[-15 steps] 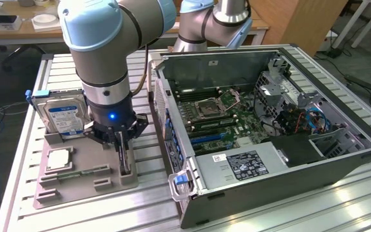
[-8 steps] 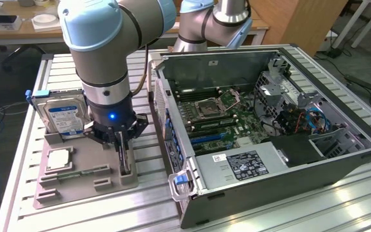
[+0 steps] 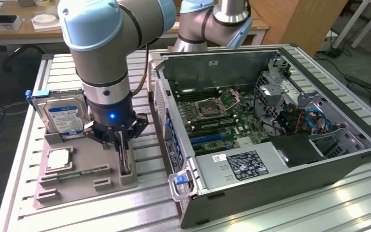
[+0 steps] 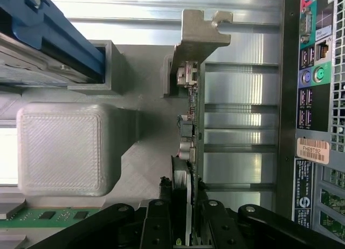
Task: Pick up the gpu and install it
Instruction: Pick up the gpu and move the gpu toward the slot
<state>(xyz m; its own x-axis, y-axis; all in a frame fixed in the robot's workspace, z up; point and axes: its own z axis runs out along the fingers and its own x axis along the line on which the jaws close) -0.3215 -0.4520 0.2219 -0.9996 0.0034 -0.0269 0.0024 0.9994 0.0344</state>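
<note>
Gripper (image 4: 187, 185) is pinching the gpu (image 4: 200, 30) between both fingers, looks like they're clamping tight on its edge. Card's standing upright in a slot on the grey tray (image 3: 76, 191), and the open PC case (image 3: 269, 193) is sitting just beside that tray.

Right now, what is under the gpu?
The gpu stands on edge in a slot of the grey holder tray, on the slatted table. Its lower edge is hidden inside the slot.
</note>
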